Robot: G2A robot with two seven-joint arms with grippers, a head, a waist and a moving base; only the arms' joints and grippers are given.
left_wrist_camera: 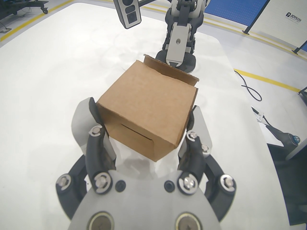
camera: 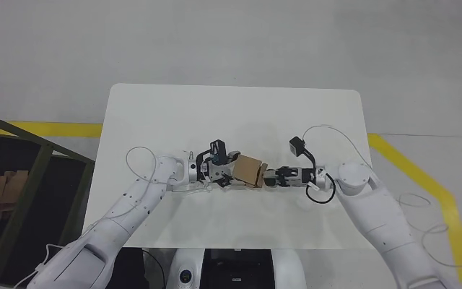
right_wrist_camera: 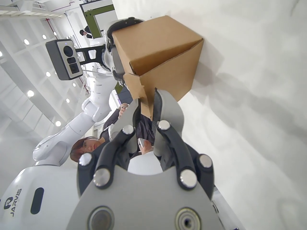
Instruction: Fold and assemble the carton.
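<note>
Clamps the carton (camera: 249,170) from the left with the left gripper (left_wrist_camera: 144,107), one finger against each side. Pinches the flap (right_wrist_camera: 135,88) at its right end with the right gripper (right_wrist_camera: 147,99), fingers closed together on the cardboard. Sits between both grippers, mid-width over the near half of the table (camera: 303,115). Hides the underside; it is held clear of the tabletop.

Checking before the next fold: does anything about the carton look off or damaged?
One end flap of the carton sticks out unfolded, pinched between the fingers of the right gripper; otherwise nothing stands out.
</note>
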